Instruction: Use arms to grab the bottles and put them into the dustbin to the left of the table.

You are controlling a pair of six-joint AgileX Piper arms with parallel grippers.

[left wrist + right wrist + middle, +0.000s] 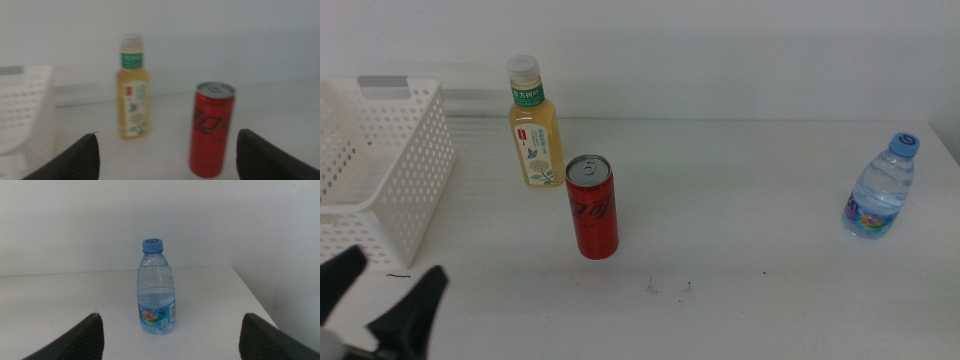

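A white rectangular plastic basket with hole-perforated walls and a grey strip on its rim (380, 165) stands at the far left edge of the wide white tabletop (750, 210), its inside showing only bare white plastic. Just in front of it, at the lower left corner of the middle view, the left gripper (382, 285) moves well above the table with its two dark jaws spread wide and nothing between them; from its wrist camera, the same left gripper (167, 152) frames both nearby drinks between its parted jaws, touching neither.

A tall yellow tea bottle with a white cap and green label (534, 124) stands upright near the back of the table, right of the basket and apart from it. A slim red can with a silver top (592, 207) stands upright just in front of the bottle and slightly to its right, close by but not touching.

Well apart, near the table's right edge, a small clear water bottle with a blue cap (880, 187) stands upright alone. The right gripper (170, 335), seen only from its own wrist camera, faces this water bottle (156, 287) with jaws wide apart and empty, short of it.
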